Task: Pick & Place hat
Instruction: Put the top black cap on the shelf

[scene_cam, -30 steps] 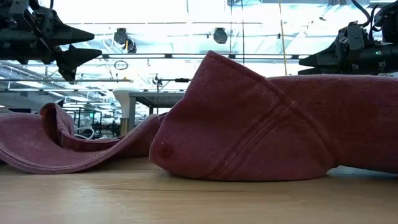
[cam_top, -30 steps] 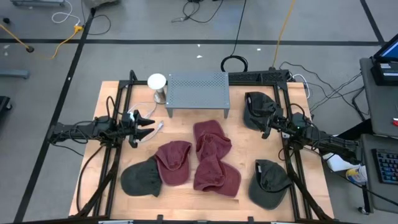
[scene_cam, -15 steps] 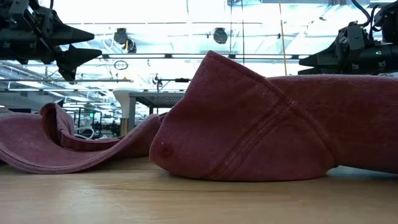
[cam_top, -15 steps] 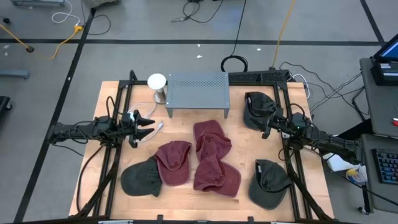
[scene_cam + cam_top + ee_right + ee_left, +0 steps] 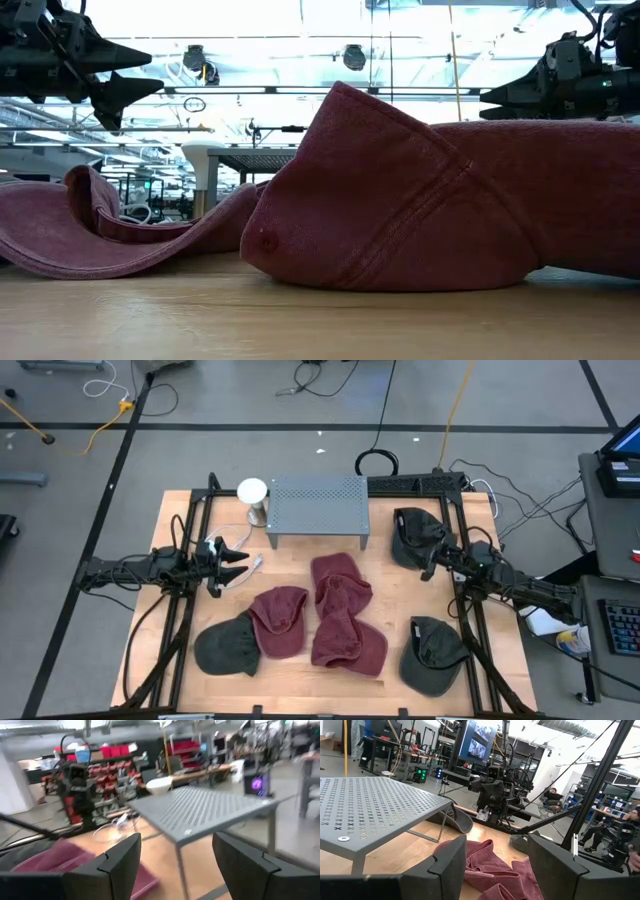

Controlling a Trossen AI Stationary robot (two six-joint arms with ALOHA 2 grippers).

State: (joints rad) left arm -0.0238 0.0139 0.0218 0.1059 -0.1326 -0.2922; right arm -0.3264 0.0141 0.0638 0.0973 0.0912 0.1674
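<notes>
Several hats lie on the wooden table: dark red ones (image 5: pixel 338 610) in a pile at the middle, another dark red one (image 5: pixel 280 620), a dark grey one (image 5: pixel 225 647) at the near left, one (image 5: pixel 432 653) at the near right and one (image 5: pixel 412 535) at the far right. My left gripper (image 5: pixel 240 560) hovers open at the left, above the table, pointing level toward the red hats. My right gripper (image 5: pixel 430 565) hovers open at the right, just beside the far-right grey hat. Neither holds anything.
A grey perforated metal stand (image 5: pixel 318 507) sits at the far middle, with a white cup-like thing (image 5: pixel 253 493) to its left. Black frame rails (image 5: pixel 190 540) run along both table sides. A white cable lies on the wood between the left gripper and the red hats.
</notes>
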